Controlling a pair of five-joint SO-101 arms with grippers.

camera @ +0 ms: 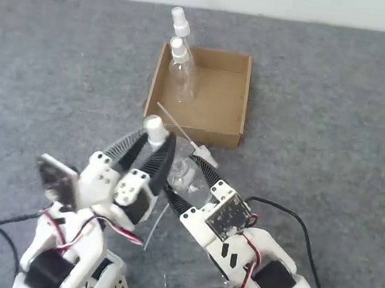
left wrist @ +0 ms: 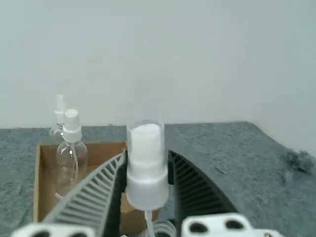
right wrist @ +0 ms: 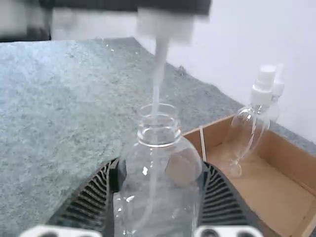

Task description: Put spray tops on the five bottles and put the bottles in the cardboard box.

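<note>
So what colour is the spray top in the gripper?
White; the spray top shows best in the left wrist view.

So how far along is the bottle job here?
Done: two capped bottles stand at the far corner of the cardboard box. In hand: the left gripper holds a spray top, its tube in the open bottle in the right gripper. Left: seat it, box this bottle, then two more.

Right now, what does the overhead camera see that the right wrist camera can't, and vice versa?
Only overhead: the bodies of the left arm and right arm, and the whole cardboard box. Only the wrist: a white tube entering the open neck of the clear bottle. Both: that bottle in the right gripper, and two capped bottles at the box.
</note>
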